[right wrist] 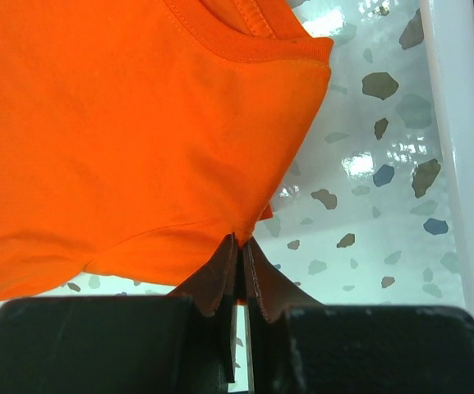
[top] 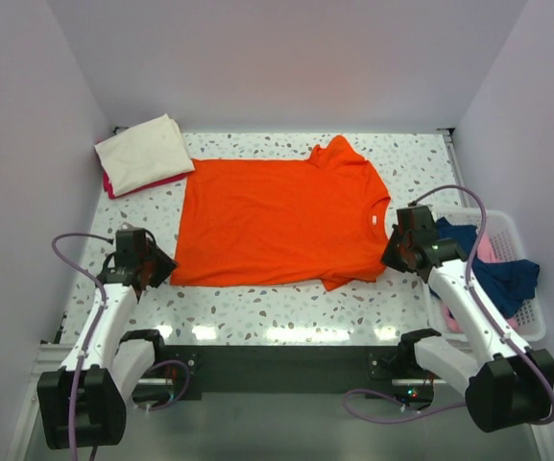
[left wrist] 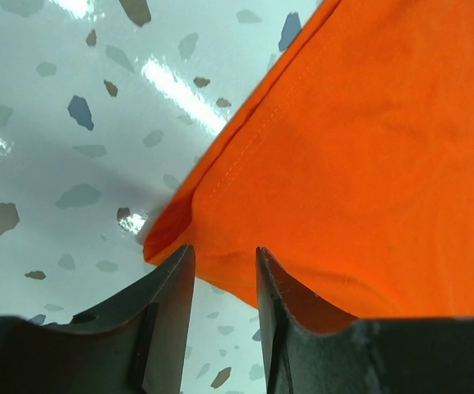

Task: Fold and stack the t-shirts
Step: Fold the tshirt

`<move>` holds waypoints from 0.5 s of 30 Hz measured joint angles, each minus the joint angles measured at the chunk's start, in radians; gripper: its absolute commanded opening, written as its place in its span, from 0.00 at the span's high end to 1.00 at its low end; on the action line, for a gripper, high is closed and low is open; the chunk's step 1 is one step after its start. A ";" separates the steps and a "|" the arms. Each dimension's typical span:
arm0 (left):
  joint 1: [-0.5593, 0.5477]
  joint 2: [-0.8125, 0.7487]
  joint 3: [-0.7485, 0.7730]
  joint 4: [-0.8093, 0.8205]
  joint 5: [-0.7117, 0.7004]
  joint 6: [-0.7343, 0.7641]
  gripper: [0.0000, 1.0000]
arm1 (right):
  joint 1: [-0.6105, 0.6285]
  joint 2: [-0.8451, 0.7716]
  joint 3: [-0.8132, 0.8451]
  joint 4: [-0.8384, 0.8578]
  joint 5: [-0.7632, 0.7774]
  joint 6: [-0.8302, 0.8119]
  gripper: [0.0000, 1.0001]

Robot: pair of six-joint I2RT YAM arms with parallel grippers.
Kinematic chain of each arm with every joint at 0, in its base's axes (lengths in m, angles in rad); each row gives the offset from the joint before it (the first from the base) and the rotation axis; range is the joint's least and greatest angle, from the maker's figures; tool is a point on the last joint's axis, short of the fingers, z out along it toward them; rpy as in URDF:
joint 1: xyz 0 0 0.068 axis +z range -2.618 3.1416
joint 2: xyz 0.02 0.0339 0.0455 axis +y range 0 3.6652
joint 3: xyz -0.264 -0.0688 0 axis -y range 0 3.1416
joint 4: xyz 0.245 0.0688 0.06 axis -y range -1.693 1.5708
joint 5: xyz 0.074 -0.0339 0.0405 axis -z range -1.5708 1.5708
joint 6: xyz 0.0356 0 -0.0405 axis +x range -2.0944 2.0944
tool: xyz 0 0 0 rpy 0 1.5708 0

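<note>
The orange t-shirt [top: 277, 221] lies spread flat mid-table, its collar toward 3 o'clock. It looks thin, limp and light, so it will likely sag and crease if lifted from a single point. The hem corners and shoulders seem the best holds, one for each arm. At its 8 o'clock hem corner the left gripper [left wrist: 224, 254] stands partly open and grips nothing, with the corner lying just past its tips. At 4 o'clock the right gripper [right wrist: 241, 242] is all but closed, pinching a fold of cloth near the collar. Farther off, at 10 o'clock, a folded cream t-shirt [top: 145, 152] rests on a magenta t-shirt [top: 113, 187].
</note>
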 measured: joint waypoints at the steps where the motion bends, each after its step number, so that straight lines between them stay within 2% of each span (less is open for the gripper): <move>1: -0.020 0.000 -0.007 -0.001 -0.013 -0.010 0.60 | 0.000 0.005 0.004 0.002 0.000 -0.001 0.94; 11: -0.135 -0.021 -0.054 -0.063 -0.116 -0.113 0.66 | 0.000 0.032 0.009 0.015 0.000 -0.017 0.93; 15: -0.145 -0.031 -0.054 -0.074 -0.145 -0.138 0.74 | 0.000 0.037 0.009 0.020 0.000 -0.027 0.92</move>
